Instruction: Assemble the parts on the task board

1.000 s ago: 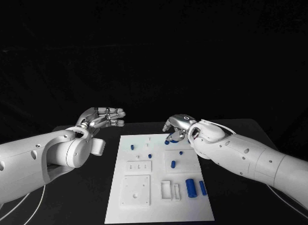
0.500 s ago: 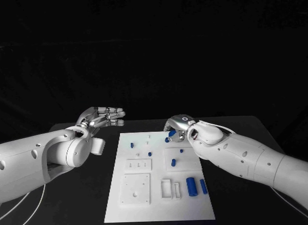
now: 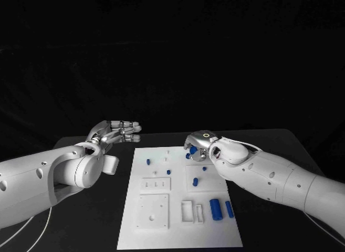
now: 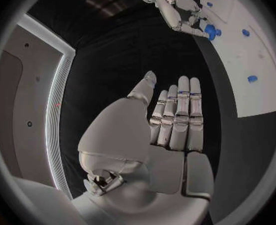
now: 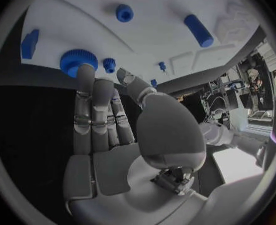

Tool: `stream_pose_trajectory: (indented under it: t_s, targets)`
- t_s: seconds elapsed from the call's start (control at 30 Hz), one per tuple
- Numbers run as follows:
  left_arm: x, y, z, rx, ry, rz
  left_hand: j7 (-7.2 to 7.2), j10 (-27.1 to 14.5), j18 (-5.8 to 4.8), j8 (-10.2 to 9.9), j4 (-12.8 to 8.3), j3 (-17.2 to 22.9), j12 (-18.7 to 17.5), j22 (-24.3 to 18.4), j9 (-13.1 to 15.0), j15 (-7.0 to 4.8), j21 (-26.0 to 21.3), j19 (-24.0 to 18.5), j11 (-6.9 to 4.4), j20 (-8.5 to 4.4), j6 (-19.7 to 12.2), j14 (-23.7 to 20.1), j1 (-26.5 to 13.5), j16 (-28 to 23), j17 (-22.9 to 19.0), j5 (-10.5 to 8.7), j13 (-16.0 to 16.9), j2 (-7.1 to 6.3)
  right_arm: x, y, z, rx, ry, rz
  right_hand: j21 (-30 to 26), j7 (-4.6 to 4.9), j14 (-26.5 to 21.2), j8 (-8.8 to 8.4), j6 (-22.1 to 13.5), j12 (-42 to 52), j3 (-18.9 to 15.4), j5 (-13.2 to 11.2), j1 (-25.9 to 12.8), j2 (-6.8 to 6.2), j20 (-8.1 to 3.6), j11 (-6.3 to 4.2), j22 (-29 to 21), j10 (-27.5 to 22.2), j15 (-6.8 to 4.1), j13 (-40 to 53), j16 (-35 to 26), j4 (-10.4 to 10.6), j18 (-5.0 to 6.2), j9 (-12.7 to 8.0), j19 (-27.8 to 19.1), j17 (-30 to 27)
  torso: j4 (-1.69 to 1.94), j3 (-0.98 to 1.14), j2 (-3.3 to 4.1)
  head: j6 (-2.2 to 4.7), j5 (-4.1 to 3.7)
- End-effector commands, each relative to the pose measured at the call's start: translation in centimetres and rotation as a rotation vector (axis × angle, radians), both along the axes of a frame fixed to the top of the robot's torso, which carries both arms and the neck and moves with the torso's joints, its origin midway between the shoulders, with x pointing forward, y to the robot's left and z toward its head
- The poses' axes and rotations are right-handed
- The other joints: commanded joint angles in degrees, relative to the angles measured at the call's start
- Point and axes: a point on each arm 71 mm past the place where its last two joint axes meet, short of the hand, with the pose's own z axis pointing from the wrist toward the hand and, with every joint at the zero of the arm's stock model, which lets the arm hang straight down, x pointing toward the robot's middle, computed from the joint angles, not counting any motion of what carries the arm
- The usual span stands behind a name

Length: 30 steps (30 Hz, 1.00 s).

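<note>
The white task board (image 3: pixel 180 228) lies lengthwise in the middle of the table, also seen from the wrists (image 4: pixel 259 85) (image 5: pixel 144 37). My right hand (image 3: pixel 202 143) (image 4: pixel 175 7) (image 5: pixel 113 135) hovers over the board's far end. Its fingers are stretched side by side, and one fingertip (image 5: pixel 83 72) touches a blue gear (image 5: pixel 75 60) (image 3: pixel 192 150) (image 4: pixel 209 31) at the board's far edge. The thumb stands apart from the gear. My left hand (image 3: pixel 115 131) (image 4: pixel 169 130) hangs over the black table left of the board, fingers straight, holding nothing.
Two blue cylinders (image 3: pixel 215 208) (image 3: pixel 228 210) lie near the board's front right. Smaller blue parts (image 3: pixel 194 182) (image 3: pixel 168 171) (image 3: pixel 148 162) sit mid-board. The right wrist view also shows a blue cylinder (image 5: pixel 198 30), a nut (image 5: pixel 124 12) and a block (image 5: pixel 30 42).
My right hand has come down closer to the blue gear. The left hand has stayed where it was.
</note>
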Motion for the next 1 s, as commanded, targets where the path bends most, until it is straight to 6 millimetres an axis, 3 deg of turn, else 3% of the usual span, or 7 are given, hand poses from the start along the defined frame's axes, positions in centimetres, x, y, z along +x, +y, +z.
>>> stream_pose_trajectory:
  t_s: [0.03,0.4,0.67,0.77,0.87,1.0]
  targets:
    - [-0.07,-0.37,0.23,-0.006,-0.014,-0.024,0.03,-0.06,-0.57,0.02,-0.33,0.07,0.16,-0.05,0.08,0.10,0.27,-0.19,0.20,0.00,0.04,-0.28,-0.44,-0.19,-0.02,0.18,0.05,-0.02,0.03,0.03,-0.25,-0.035,0.013,0.001,-0.32,-0.05,-0.31,0.16,0.41,0.23,0.60,-0.34,-0.41,-0.13,-0.04,-0.15,0.49,0.49,-0.12,-0.01,0.25,-0.01,0.66,0.03,0.49,-0.05,0.16,-0.06,0.36,0.10,-0.23]
    - [-0.10,-0.53,0.24,-0.007,-0.014,-0.028,0.01,-0.10,-0.55,0.04,-0.50,0.09,0.17,-0.17,0.08,0.10,0.33,-0.20,0.21,0.00,0.10,-0.30,-0.40,-0.20,-0.02,0.21,0.05,0.13,0.11,0.19,-0.42,-0.039,0.016,0.005,-1.75,-0.02,-0.34,0.18,0.94,0.24,3.25,-0.83,-1.16,-0.09,-0.07,-0.15,3.25,1.59,-0.11,-0.02,0.47,0.07,0.69,0.04,0.82,-0.03,0.26,-0.11,1.18,0.62,-0.52]
    - [-0.14,-0.71,0.24,-0.008,-0.012,-0.034,0.01,-0.10,-0.55,0.04,-0.50,0.09,0.17,-0.17,0.08,0.10,0.33,-0.20,0.21,0.00,0.10,-0.30,-0.40,-0.20,-0.02,0.21,0.05,0.13,0.23,0.44,-0.53,-0.037,0.013,0.003,-2.94,0.10,-0.39,0.18,1.23,0.24,4.49,-1.28,-1.65,0.13,-0.04,-0.10,4.92,1.94,-0.07,-0.02,0.65,0.21,0.75,0.04,1.18,-0.01,0.70,-0.09,1.77,0.76,-0.69]
    - [-0.13,-0.67,0.23,-0.008,-0.010,-0.034,0.03,-0.14,-0.55,0.03,-0.57,0.01,0.16,-0.29,0.08,0.12,0.40,-0.23,0.22,0.02,0.08,-0.32,-0.56,-0.21,-0.02,0.17,0.05,0.19,0.23,0.45,-0.45,-0.034,-0.001,0.003,-3.25,0.40,-0.47,0.22,1.90,0.20,6.20,-1.46,-1.90,0.67,-0.12,-0.01,5.56,3.07,-0.08,-0.03,0.74,0.36,0.82,0.08,1.27,0.02,0.70,-0.11,1.91,0.75,-0.70]
    - [-0.11,-0.62,0.22,-0.007,-0.009,-0.033,0.03,-0.14,-0.55,0.03,-0.57,0.01,0.16,-0.29,0.08,0.12,0.40,-0.23,0.22,0.02,0.08,-0.32,-0.56,-0.21,-0.02,0.17,0.05,0.19,0.22,0.42,-0.39,-0.033,-0.010,0.001,-2.73,0.34,-0.52,0.17,2.68,0.19,8.83,-1.07,-2.40,0.16,-0.34,-0.18,6.80,3.99,-0.25,-0.02,0.86,0.41,0.69,0.09,1.26,0.03,0.66,-0.13,2.00,0.65,-0.69]
    - [-0.06,-0.54,0.20,-0.006,-0.008,-0.031,0.05,-0.18,-0.54,0.04,-0.55,-0.04,0.16,-0.37,0.08,0.13,0.42,-0.22,0.24,0.04,0.07,-0.32,-0.65,-0.21,-0.01,0.16,0.05,0.24,0.21,0.39,-0.27,-0.035,-0.030,-0.004,-2.33,0.41,-0.55,0.27,4.14,0.25,10.97,-2.25,-2.14,0.47,-0.70,-0.68,8.18,5.99,-0.62,0.04,0.98,0.70,0.54,0.18,1.01,0.02,0.61,-0.14,2.14,0.71,-0.68]
